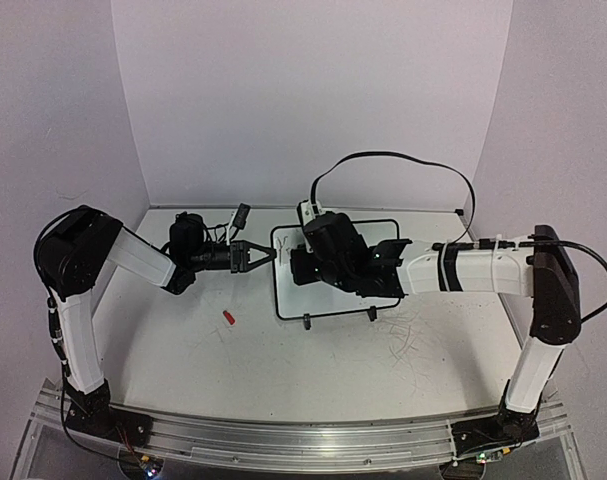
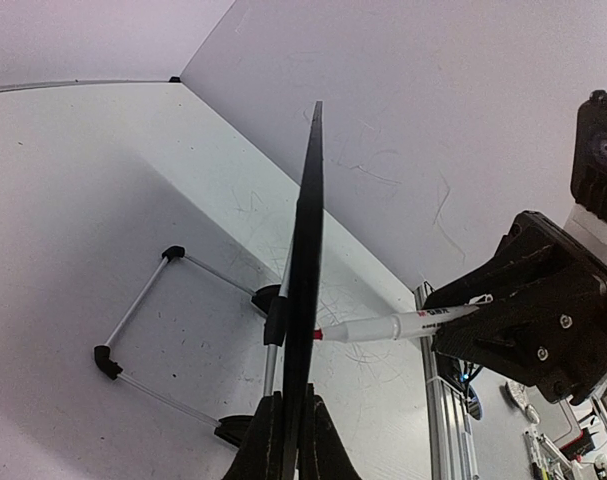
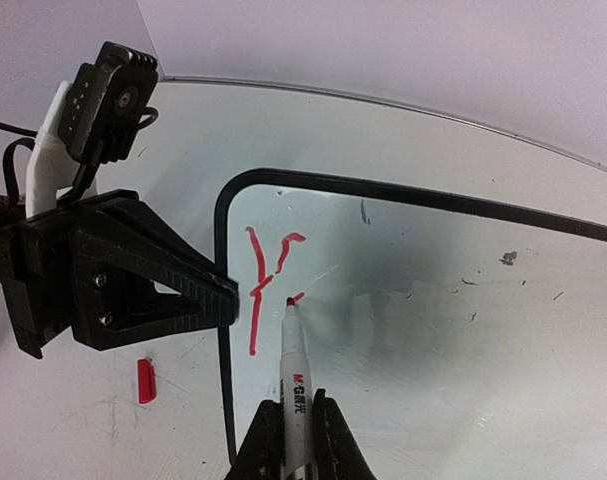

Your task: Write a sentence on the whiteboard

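Whiteboard (image 1: 318,300) is sitting on the counter (image 1: 283,370) between the two arms. From the top, the right hand (image 1: 305,265) is beside the writing. The right wrist view is showing the sentence (image 3: 258,290): only a red "Y" and a small dash near a rounded corner. The right hand is pinching the marker (image 3: 296,370), and the left hand (image 1: 266,256) is pinching the board's edge
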Robot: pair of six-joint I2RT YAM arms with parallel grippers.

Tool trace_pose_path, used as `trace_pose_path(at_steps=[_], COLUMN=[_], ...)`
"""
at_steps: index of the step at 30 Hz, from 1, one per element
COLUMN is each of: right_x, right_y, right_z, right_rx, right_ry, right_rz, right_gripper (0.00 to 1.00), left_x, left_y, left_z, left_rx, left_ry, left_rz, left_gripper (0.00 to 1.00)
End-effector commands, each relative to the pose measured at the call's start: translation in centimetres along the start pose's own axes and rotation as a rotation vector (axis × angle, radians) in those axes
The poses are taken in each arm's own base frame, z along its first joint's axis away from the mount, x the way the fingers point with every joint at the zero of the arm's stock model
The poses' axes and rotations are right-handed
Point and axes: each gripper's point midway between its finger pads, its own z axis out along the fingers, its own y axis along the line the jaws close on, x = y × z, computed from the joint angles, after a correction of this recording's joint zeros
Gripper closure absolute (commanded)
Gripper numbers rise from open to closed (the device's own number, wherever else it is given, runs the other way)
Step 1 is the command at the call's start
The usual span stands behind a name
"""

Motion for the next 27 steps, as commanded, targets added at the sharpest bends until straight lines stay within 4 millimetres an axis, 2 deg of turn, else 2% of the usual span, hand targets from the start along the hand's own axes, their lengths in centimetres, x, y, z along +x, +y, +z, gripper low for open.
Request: trace_pose_path(at_steps=[1,11,27], right_x=[-0.8,0.8,2.3], right_y=[0.5,0.8,-0.4], right_z=[0.3,-0.1,-0.5], right_rx=[-0.017,-0.023,0.009], right_ry=[-0.019,0.016,0.040], right_rz=[0.025,0.034,0.054], right_gripper=[1.00,1.00,1.00], left_x=[-2.1,-2.2,-2.1], left_y=[-2.5,-2.6,-2.6], left_z=[-0.1,-0.1,-0.1], left_rx=[0.062,0.063,0.064], left_ry=[-0.023,-0.025,-0.022], left_rz=[0.055,0.056,0.053], left_gripper=[1.00,1.00,1.00])
